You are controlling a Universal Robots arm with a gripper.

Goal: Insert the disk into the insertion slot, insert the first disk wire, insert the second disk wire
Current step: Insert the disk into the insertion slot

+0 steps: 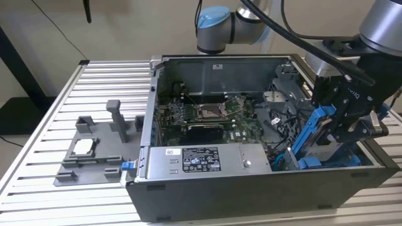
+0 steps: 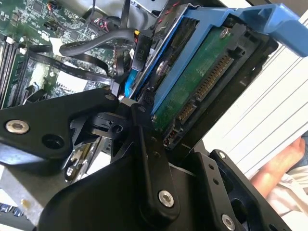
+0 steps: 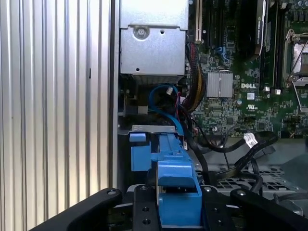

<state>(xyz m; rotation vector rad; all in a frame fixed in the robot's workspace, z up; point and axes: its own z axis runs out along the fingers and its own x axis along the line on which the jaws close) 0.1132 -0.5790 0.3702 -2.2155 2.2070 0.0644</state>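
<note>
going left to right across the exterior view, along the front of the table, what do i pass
grey tray → power supply box → blue-framed disk, gripped by the hand

We get exterior view from above computer case (image 1: 251,197), angled down into it; both wrist views close over its interior; all share disk (image 3: 175,192).

Arm (image 1: 381,23) bent over, pincer (image 1: 338,132) aimed downward, clamped tight
</note>
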